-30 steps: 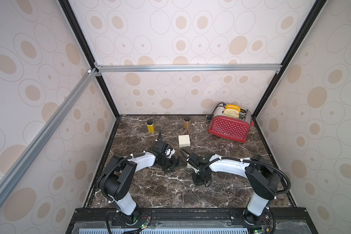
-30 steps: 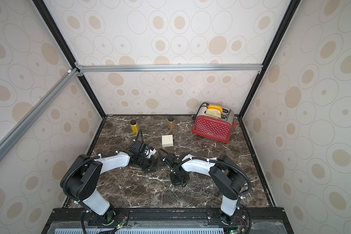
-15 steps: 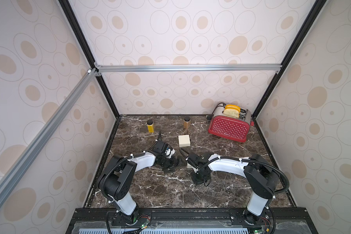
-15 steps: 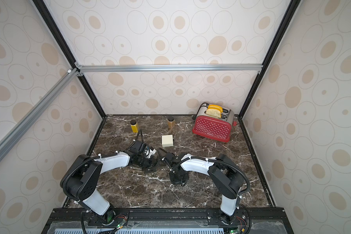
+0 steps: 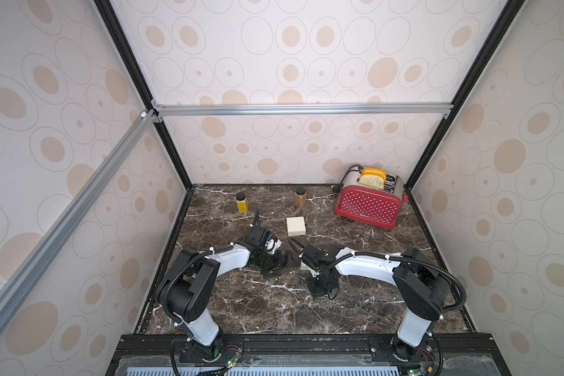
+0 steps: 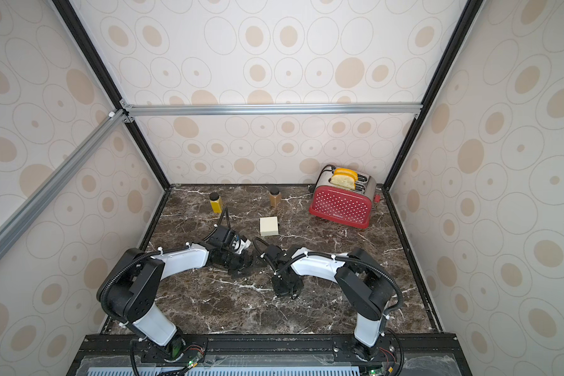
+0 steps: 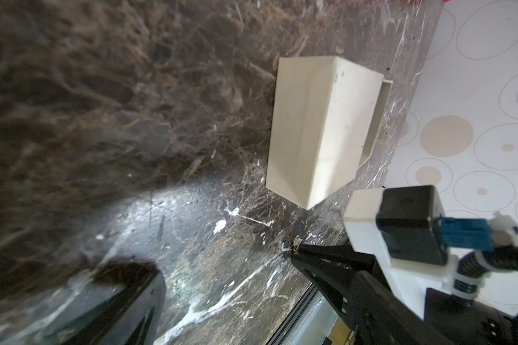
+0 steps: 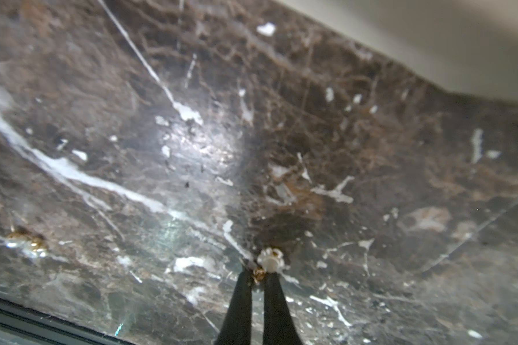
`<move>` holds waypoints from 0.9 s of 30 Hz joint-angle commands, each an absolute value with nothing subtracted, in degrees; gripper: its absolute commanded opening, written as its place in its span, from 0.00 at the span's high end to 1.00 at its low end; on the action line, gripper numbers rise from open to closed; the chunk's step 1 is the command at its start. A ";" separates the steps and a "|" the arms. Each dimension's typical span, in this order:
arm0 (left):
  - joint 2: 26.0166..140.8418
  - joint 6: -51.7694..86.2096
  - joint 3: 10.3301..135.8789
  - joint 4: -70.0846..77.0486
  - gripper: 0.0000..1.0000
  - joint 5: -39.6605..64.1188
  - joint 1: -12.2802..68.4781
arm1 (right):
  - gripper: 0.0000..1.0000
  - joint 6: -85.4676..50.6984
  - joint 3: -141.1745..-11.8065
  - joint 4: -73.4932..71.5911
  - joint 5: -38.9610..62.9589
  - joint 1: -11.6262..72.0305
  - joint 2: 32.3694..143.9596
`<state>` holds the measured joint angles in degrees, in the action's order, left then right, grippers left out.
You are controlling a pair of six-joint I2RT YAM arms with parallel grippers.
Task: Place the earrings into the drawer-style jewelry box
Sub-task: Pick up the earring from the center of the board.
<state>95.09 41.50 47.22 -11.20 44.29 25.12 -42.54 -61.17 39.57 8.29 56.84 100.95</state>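
The right gripper (image 8: 258, 276) is pinched narrow on an earring (image 8: 270, 260), tips down at the table (image 8: 371, 119) and well apart from the box (image 5: 296, 225). A second earring (image 8: 27, 242) lies loose on the table nearby. The left gripper (image 5: 279, 264) sits just beside the right, jaws wide and empty. The box's drawer (image 7: 382, 116) seems slightly out.

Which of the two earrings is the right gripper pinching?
The white-headed earring between the tips of the right gripper; the other earring lies loose on the marble, well apart.
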 commanded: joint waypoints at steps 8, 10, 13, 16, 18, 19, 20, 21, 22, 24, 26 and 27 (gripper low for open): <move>94.53 41.73 48.21 -12.72 0.01 43.43 24.56 | 1.00 -38.39 -50.51 16.33 13.27 55.35 90.67; 93.98 42.02 48.58 -12.59 0.01 43.74 24.53 | 1.00 -37.70 -48.34 11.54 13.98 54.67 89.21; 92.75 42.83 48.69 -11.42 0.01 44.90 24.53 | 1.00 -36.25 -45.23 4.25 14.09 53.95 86.97; 91.48 44.20 48.17 -8.80 0.03 46.78 24.52 | 1.00 -35.23 -41.97 -3.37 13.20 53.19 84.98; 90.66 44.56 47.90 -7.60 0.08 48.16 24.54 | 1.00 -34.66 -40.73 -7.19 13.27 52.48 84.41; 90.01 44.67 47.84 -7.31 0.11 48.69 24.55 | 1.00 -34.32 -40.43 -8.56 13.34 52.09 84.29; 89.56 44.72 47.81 -6.98 0.14 49.26 24.53 | 1.00 -34.04 -40.21 -9.42 13.52 51.91 84.20; 88.83 45.02 47.75 -6.16 0.18 50.04 24.57 | 1.00 -33.81 -40.09 -10.54 13.85 51.52 84.09; 88.08 45.53 47.56 -5.12 0.23 50.80 24.57 | 1.00 -33.74 -39.83 -11.80 14.32 51.27 83.97; 86.75 46.62 47.30 -3.09 0.34 51.72 24.58 | 1.00 -33.70 -39.17 -14.00 15.31 50.58 83.80; 86.06 47.11 47.37 -2.33 0.44 52.16 24.55 | 1.00 -33.87 -38.57 -15.86 16.15 49.98 83.51; 86.01 47.19 47.46 -2.34 0.50 52.28 24.58 | 1.00 -34.03 -38.33 -16.60 16.36 49.75 83.19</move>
<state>87.37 45.89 47.16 -5.15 50.19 25.04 -34.83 -39.59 -11.03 14.85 50.35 84.84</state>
